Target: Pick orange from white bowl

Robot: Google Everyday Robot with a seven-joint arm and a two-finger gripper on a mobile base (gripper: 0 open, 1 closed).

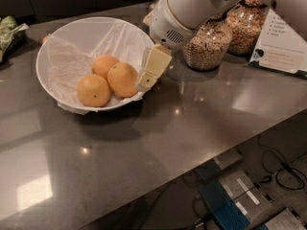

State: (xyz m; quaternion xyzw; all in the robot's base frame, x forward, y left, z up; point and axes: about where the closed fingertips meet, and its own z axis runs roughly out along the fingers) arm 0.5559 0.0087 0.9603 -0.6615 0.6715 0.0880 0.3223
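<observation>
The white bowl (62, 42), lined with crinkled wrap, stands at the back left of the dark counter. It holds three oranges. The plain, largest orange (123, 79) lies on the right. An orange with a small dark dot (93, 90) lies at the front left, and a smaller, paler one (104, 64) lies behind them. My gripper (145, 83), cream-coloured under a white wrist, hangs tilted at the bowl's right rim, just right of the plain orange and close to it. It holds nothing that I can see.
Two glass jars of grain (209, 44) (245, 28) stand behind the arm at the right. A printed card (283, 44) leans at the far right. A green packet (9, 32) lies at the far left. The counter's front edge runs diagonally, with cables and boxes (230, 205) on the floor below.
</observation>
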